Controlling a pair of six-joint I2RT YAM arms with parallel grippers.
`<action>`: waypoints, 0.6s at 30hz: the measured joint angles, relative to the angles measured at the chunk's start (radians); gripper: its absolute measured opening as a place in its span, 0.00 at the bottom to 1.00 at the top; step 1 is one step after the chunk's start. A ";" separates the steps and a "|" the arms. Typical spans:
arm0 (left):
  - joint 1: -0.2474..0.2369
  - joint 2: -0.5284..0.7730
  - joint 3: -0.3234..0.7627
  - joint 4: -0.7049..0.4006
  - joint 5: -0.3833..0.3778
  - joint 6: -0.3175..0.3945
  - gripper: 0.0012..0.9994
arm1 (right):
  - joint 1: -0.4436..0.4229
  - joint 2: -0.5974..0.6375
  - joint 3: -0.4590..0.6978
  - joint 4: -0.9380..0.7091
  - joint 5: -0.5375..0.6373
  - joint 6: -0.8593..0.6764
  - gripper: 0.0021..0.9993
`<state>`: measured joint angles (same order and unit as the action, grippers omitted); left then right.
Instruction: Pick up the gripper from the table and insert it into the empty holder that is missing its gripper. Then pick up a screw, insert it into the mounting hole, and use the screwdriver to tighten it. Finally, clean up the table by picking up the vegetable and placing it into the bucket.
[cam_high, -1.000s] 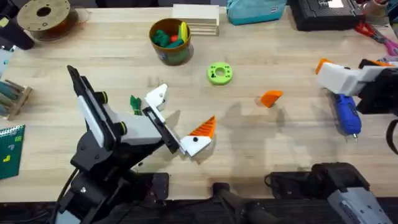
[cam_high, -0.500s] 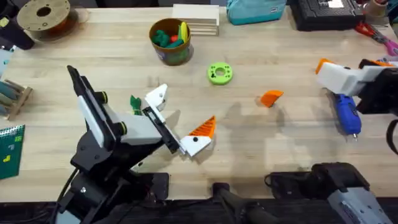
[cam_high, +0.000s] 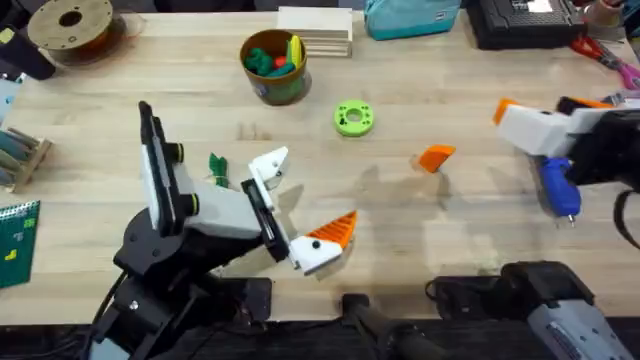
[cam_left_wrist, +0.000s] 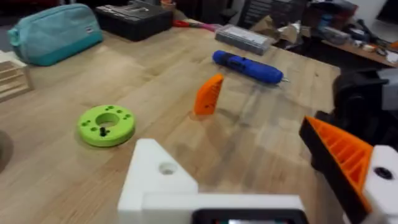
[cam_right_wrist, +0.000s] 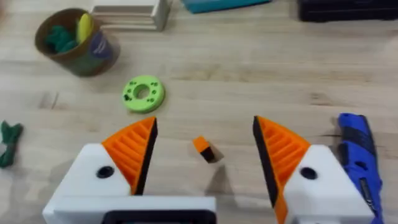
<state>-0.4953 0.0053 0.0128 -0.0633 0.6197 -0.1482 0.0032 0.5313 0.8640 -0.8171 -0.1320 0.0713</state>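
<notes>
Wooden table (cam_high: 400, 250), loose gripper (cam_high: 435, 157), screwdriver (cam_high: 558, 185)

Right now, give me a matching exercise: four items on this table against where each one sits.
Items:
1. loose orange gripper
2. blue screwdriver
3. dark-green vegetable
4. lime-green disc

Places:
A. beside the left arm's bare white holder
B. lying under the right gripper
C. on open table between the two arms
D. just right of the bucket

Pairs: 1-C, 2-B, 3-A, 4-D
</notes>
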 joint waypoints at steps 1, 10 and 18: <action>0.000 0.000 0.000 0.000 0.015 -0.001 0.99 | 0.000 0.020 0.001 -0.001 -0.018 -0.012 0.90; 0.000 0.000 0.000 -0.002 0.103 -0.003 0.99 | 0.130 0.375 0.133 -0.157 -0.066 -0.198 0.90; 0.000 0.000 0.000 -0.004 0.121 -0.006 0.99 | 0.182 0.603 0.177 -0.217 0.044 -0.282 0.90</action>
<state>-0.4953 0.0052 0.0128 -0.0669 0.7403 -0.1547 0.1852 1.1343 1.0409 -1.0343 -0.0881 -0.2109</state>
